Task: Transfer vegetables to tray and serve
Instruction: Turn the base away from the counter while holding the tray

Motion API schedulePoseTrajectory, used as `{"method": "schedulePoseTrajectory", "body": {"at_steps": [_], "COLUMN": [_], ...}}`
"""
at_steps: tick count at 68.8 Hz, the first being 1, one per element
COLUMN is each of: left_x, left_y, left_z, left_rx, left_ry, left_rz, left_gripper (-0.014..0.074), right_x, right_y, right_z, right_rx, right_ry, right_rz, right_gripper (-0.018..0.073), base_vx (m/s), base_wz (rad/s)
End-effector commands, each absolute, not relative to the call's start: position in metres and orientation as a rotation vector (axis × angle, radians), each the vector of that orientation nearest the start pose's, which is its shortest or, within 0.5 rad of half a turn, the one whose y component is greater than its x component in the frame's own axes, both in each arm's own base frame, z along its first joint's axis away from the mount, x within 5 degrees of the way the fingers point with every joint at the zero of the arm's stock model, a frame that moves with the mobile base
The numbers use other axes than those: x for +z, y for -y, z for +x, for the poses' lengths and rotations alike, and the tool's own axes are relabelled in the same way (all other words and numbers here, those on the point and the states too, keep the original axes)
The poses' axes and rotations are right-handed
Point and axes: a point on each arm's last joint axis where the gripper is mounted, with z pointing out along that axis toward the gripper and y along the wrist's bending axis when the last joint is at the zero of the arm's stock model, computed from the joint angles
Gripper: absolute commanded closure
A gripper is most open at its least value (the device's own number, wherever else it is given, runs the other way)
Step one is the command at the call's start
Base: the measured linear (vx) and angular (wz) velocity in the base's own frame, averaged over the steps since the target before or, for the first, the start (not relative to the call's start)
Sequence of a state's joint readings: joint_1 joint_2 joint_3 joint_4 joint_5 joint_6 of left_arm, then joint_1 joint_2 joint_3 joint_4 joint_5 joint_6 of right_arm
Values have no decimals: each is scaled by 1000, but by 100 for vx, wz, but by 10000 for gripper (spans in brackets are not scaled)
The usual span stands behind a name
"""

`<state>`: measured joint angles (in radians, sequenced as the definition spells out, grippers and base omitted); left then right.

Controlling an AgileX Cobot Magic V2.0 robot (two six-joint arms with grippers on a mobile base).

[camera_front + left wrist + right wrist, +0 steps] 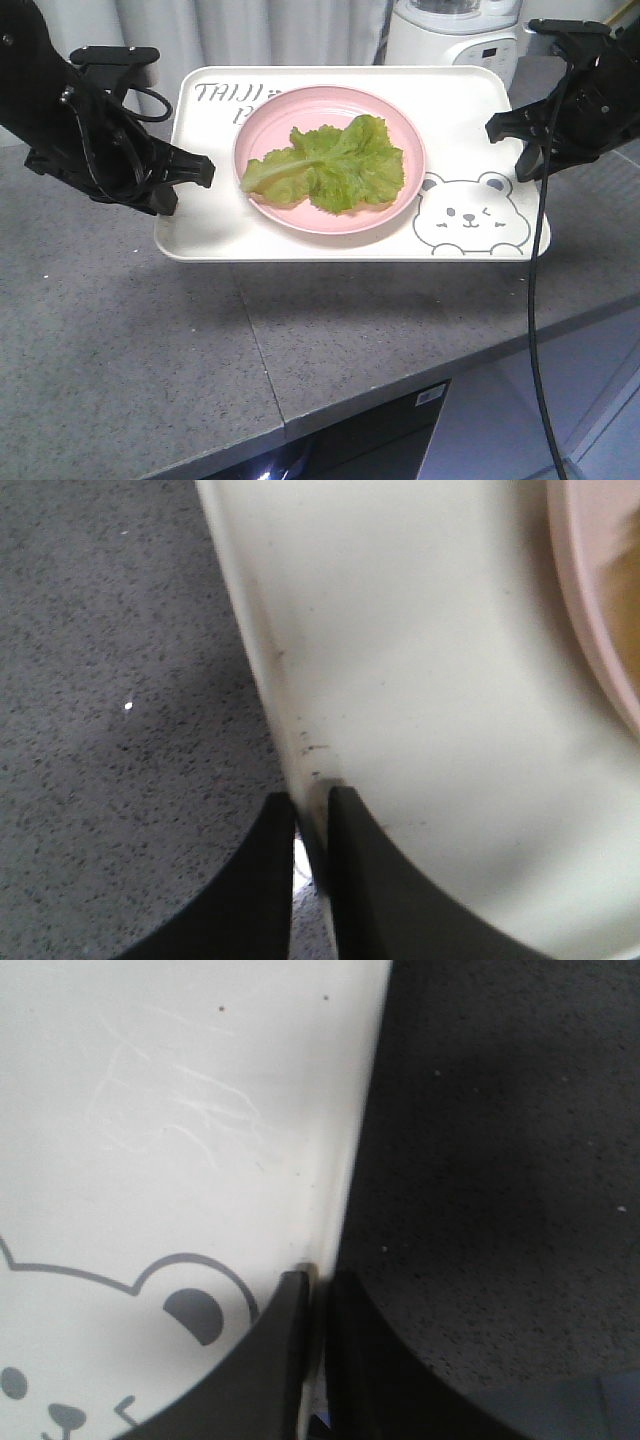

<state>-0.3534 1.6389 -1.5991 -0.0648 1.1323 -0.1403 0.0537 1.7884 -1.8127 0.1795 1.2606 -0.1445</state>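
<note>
1. The large cream-white rectangular bear-print tray [200, 235] seems lifted off the grey speckled counter [120, 330]. The left gripper [312, 802] and right gripper [320, 1282] pinch only its thin side rims, so uneven motion could tip it.
2. The round pink plate [405, 125] sits loose at the tray's centre and may slide.
3. The ruffled, pale-ribbed green lettuce leaves [330, 165] lie limp on that plate.

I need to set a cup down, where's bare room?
The grey counter in front of the tray is bare. On the tray, the strip between left claw and pink plate is free; lettuce crowds the plate.
</note>
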Motion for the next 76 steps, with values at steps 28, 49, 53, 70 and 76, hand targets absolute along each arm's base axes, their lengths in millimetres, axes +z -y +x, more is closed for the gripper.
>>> {"method": "schedulePoseTrajectory", "body": {"at_steps": [28, 49, 53, 70, 76], "left_x": [387, 387, 387, 387, 387], "left_y": [131, 131, 131, 131, 131], "left_z": [318, 318, 318, 318, 318], "left_rx": [-330, -330, -330, -330, -330], "left_ry": [-2510, -2510, -2510, -2510, -2510], "left_rz": [288, 288, 288, 288, 288], "left_gripper": [602, 602, 602, 602, 602], "right_x": [387, 387, 387, 387, 387], "right_y": [-40, -40, -40, -40, -40], "right_z": [365, 365, 365, 365, 365], "right_rx": [260, 260, 260, 260, 260], "right_ry": [-2621, -2621, -2621, -2621, -2621], "right_rz": [-297, -297, -297, -297, -297], "right_gripper": [565, 565, 565, 565, 565], "base_vx": [0, 1, 0, 0, 0], "base_wz": [-30, -32, -33, -31, -28]}}
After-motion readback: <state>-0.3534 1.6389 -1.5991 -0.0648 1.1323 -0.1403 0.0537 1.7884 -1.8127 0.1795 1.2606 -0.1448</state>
